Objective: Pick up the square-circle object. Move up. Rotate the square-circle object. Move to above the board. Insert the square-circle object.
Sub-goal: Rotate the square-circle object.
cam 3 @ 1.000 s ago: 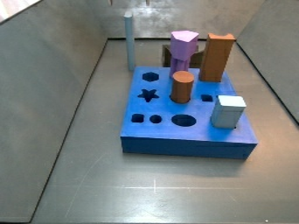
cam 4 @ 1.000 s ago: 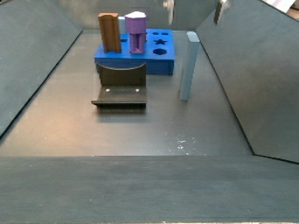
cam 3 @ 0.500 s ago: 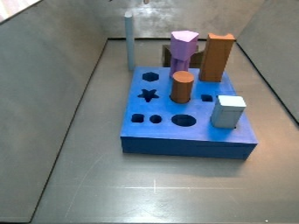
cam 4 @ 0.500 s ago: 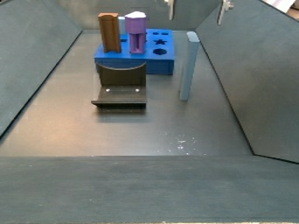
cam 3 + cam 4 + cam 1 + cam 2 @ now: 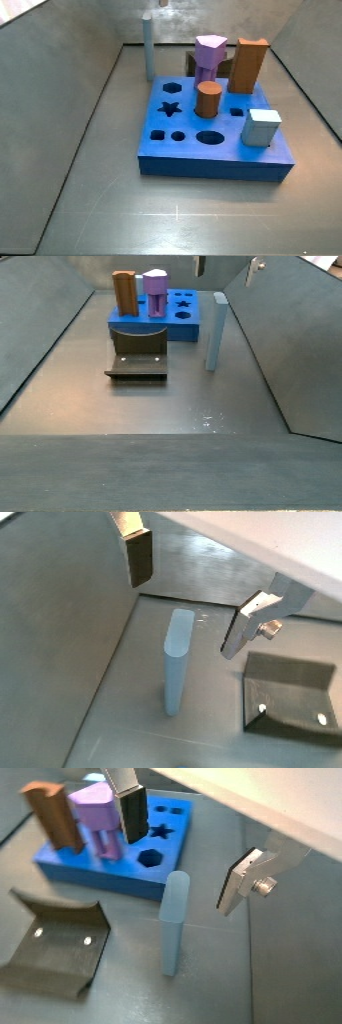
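Pale grey-blue, the one square-circle object (image 5: 214, 331) stands upright on the grey floor just beside the board (image 5: 187, 328), apart from it in both wrist views (image 5: 175, 662) (image 5: 173, 923). In a side view it rises behind the far left corner of the board (image 5: 214, 150), close to the side wall (image 5: 146, 45). Nothing grips it.

One gripper (image 5: 194, 584) hangs above the peg, its jaws spread wide with the peg's top below the gap between them. Two silver fingers show in both wrist views: one dark-padded plate (image 5: 138, 554) on one side and the other plate (image 5: 249, 620) on the opposite side, neither touching the peg. In a side view only the two fingertips (image 5: 254, 269) reach into the picture at its upper edge.

On the single bright-blue board stand four pieces: one brown block (image 5: 250, 65), one purple peg (image 5: 209, 58), one brown cylinder (image 5: 209, 99) and one pale-blue cube block (image 5: 263, 127). The board's top shows several open holes, among them a star (image 5: 168, 108), a hexagon and a large round one (image 5: 210, 137).

One dark L-shaped fixture (image 5: 138, 351) sits on the floor near the board, its two screws glinting in a wrist view (image 5: 54, 943).
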Robot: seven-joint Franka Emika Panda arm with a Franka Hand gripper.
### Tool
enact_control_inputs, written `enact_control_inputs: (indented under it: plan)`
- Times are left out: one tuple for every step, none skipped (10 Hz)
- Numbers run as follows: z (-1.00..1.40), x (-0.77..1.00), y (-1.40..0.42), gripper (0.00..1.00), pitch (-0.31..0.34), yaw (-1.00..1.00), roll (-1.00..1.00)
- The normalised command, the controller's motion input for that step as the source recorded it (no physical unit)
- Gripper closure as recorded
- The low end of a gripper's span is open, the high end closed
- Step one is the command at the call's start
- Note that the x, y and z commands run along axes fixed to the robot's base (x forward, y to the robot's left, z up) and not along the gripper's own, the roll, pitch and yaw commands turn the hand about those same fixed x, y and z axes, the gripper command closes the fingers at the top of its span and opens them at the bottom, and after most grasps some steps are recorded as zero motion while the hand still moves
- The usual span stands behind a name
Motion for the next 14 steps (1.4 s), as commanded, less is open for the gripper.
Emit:
enact_control_inputs:
  plan:
    - [-0.02, 0.03, 0.01, 0.00, 0.013, -1.00, -0.01]
    - [-0.02, 0.03, 0.01, 0.00, 0.014, -1.00, -0.01]
    - [-0.02, 0.03, 0.01, 0.00, 0.014, -1.00, -0.01]
    - [-0.02, 0.03, 0.01, 0.00, 0.017, -1.00, -0.01]
    - [-0.02, 0.03, 0.01, 0.00, 0.018, -1.00, -0.01]
    - [-0.02, 0.03, 0.01, 0.00, 0.020, -1.00, -0.02]
    - [-0.02, 0.03, 0.01, 0.00, 0.023, -1.00, -0.02]
    - [-0.02, 0.03, 0.01, 0.00, 0.027, -1.00, -0.02]
    - [-0.02, 0.03, 0.01, 0.00, 0.030, -1.00, -0.02]
    - [-0.02, 0.03, 0.01, 0.00, 0.038, -1.00, -0.03]
    - [-0.02, 0.03, 0.01, 0.00, 0.046, -0.99, -0.04]
    - [-0.02, 0.03, 0.01, 0.00, 0.046, -0.74, -0.04]
    - [-0.02, 0.03, 0.01, 0.00, 0.045, -0.44, -0.04]
    - [-0.02, 0.03, 0.01, 0.00, 0.045, -0.29, -0.04]
